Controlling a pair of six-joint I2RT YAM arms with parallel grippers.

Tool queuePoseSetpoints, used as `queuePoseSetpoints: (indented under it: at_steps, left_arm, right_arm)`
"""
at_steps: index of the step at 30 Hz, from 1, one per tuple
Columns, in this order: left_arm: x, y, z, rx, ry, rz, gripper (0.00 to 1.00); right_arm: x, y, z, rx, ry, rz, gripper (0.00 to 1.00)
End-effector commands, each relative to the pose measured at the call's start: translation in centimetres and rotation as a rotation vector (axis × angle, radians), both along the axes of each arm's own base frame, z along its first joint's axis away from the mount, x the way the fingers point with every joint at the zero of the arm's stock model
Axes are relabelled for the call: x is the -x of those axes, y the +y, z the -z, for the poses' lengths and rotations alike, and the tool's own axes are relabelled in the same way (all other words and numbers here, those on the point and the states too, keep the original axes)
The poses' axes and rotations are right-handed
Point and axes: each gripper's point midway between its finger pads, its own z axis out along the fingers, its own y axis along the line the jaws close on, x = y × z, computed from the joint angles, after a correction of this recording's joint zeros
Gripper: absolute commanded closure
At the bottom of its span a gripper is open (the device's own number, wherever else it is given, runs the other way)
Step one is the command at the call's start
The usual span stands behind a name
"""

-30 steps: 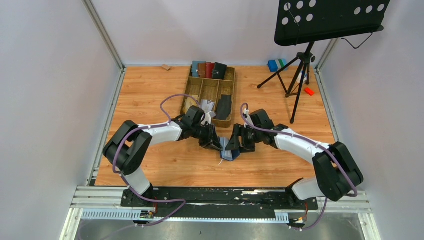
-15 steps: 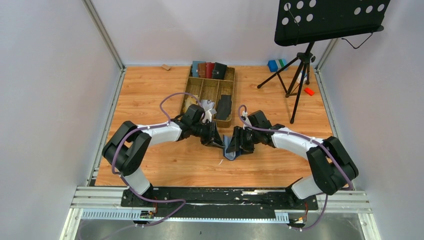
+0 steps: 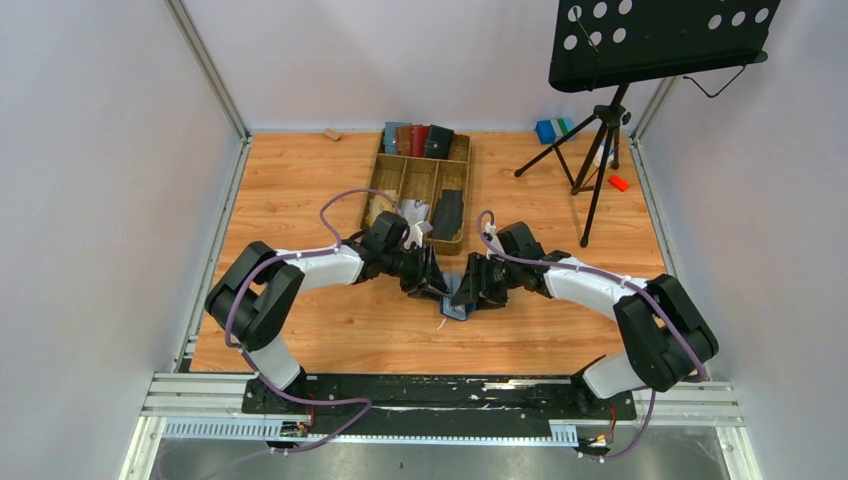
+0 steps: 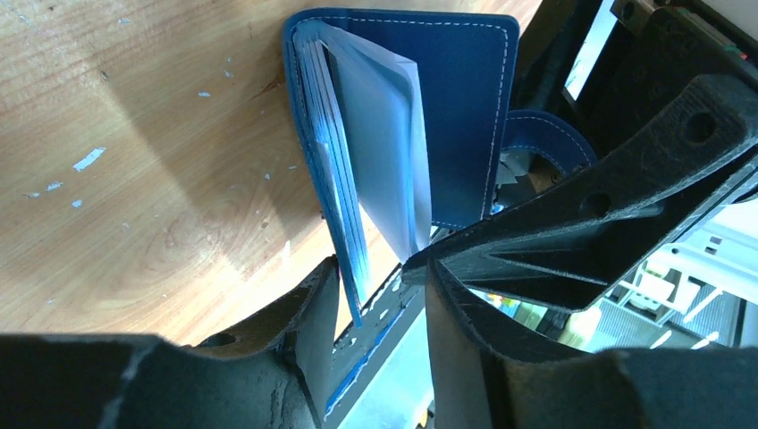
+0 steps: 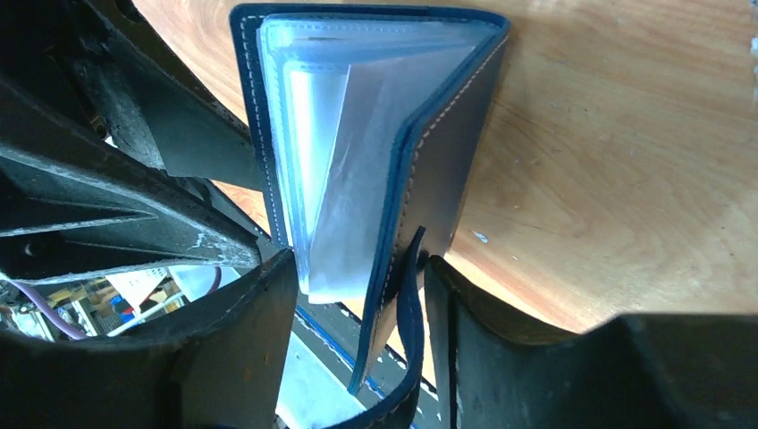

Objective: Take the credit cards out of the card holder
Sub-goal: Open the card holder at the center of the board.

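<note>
two robot arms reach inward over a wooden table (image 3: pixel 300 330). mid-table, the left gripper (image 3: pixel 438 290) and right gripper (image 3: pixel 465 294) each sit part open around one side of the navy card holder (image 3: pixel 455 310), which stands open over the wood, with clear sleeves (image 5: pixel 340 179) fanned inside. beyond sits a wooden tray (image 3: pixel 386 172) with other holders. at far right stands a music stand (image 3: pixel 600 150).

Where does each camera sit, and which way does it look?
Top external: above and behind the arms, looking down at the table; both arms show, left gripper and right gripper flanking the card holder.
Left wrist: on that wrist, looking past its own fingers at the open holder.
Right wrist: likewise, own fingers showing, facing the opposite way.
Both wrist views share the holder.
</note>
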Motion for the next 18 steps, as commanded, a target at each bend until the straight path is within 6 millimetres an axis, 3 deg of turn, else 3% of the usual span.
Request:
queuePoseSetpoints:
  at_steps: [1,5,13,18]
  left_arm:
    - [0.2,-0.4,-0.1,0.027,0.003,0.023,0.51]
    - [0.3,-0.4,0.0,0.026,0.006,0.025,0.57]
    - [0.1,-0.3,0.2,0.011,0.000,0.024,0.63]
    - [0.4,0.4,1.3,-0.051,0.019,0.026,0.60]
  right_arm:
    - [-0.4,0.5,-0.5,-0.043,-0.022,0.005,0.44]
    - [-0.5,0.3,-0.1,-0.022,-0.011,0.015,0.55]
    - [-0.5,-0.6,0.5,0.032,0.012,0.028,0.65]
    - [-0.3,-1.5,0.5,0.031,0.011,0.050,0.48]
